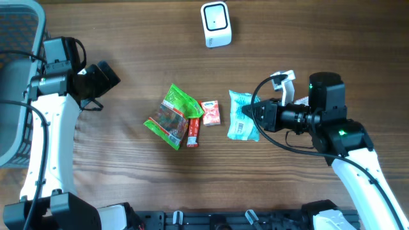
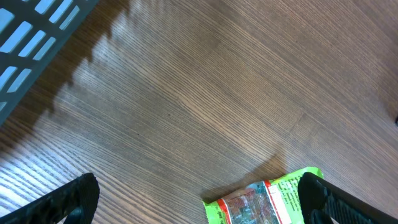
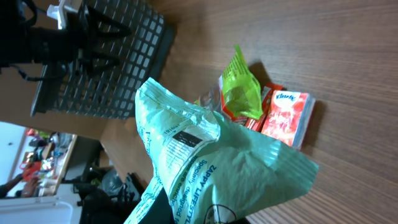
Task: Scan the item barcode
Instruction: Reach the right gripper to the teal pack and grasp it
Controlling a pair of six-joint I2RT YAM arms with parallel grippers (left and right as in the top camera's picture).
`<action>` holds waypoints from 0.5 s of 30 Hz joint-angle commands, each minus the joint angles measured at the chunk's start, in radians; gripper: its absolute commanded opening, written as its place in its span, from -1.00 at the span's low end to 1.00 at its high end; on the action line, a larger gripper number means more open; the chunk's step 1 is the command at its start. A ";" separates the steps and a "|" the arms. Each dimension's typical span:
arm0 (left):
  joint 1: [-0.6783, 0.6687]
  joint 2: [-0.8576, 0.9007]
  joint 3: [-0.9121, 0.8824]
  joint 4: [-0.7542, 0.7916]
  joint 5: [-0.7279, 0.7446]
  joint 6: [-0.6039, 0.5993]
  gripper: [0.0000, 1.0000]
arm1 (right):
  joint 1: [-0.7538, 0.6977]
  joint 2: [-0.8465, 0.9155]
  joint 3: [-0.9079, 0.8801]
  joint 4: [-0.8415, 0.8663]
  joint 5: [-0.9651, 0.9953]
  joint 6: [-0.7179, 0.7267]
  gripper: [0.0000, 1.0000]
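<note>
One mint packet [image 1: 241,116] | edge pinched in right hand [image 1: 258,117] | left hand [image 1: 107,76] agape

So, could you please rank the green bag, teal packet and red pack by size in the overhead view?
Largest: green bag.
Next: teal packet, its right edge hidden, so slightly unsure.
Smallest: red pack.

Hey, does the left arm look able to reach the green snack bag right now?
Probably yes: the left pincer is open, and only bare table lies between it and the green snack bag. The right pincer, shut on the mint pack, sits beyond it.
</note>
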 commanded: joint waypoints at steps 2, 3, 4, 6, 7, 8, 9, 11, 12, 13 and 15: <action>0.004 -0.005 0.006 0.002 0.004 0.008 1.00 | 0.000 -0.013 0.005 0.001 -0.048 -0.010 -0.92; 0.004 -0.005 0.006 0.002 0.004 0.008 1.00 | 0.000 -0.013 0.005 0.001 -0.036 0.002 -0.91; 0.004 -0.005 0.006 0.002 0.004 0.008 1.00 | 0.000 -0.013 0.005 0.001 -0.026 0.008 -0.91; 0.004 -0.005 0.006 0.002 0.004 0.008 1.00 | 0.000 -0.013 0.005 0.001 -0.025 0.008 -0.92; 0.004 -0.005 0.006 0.002 0.004 0.008 1.00 | 0.000 -0.013 0.005 0.001 -0.022 0.008 -0.91; 0.005 -0.005 0.006 0.002 0.004 0.008 1.00 | 0.000 -0.013 0.005 0.001 -0.022 0.008 -0.91; 0.004 -0.005 0.006 0.002 0.004 0.008 1.00 | 0.000 -0.013 0.005 0.001 -0.022 0.008 -0.91; 0.004 -0.005 0.006 0.002 0.004 0.008 1.00 | 0.000 -0.013 0.005 -0.006 -0.005 0.008 -0.92; 0.004 -0.005 0.006 0.002 0.004 0.008 1.00 | 0.000 -0.013 0.005 -0.012 0.007 0.006 -0.91; 0.004 -0.005 0.006 0.002 0.004 0.008 1.00 | 0.000 -0.013 0.005 -0.021 0.021 0.005 -0.92; 0.004 -0.005 0.006 0.002 0.004 0.008 1.00 | 0.000 -0.013 0.004 -0.036 0.047 0.002 -0.91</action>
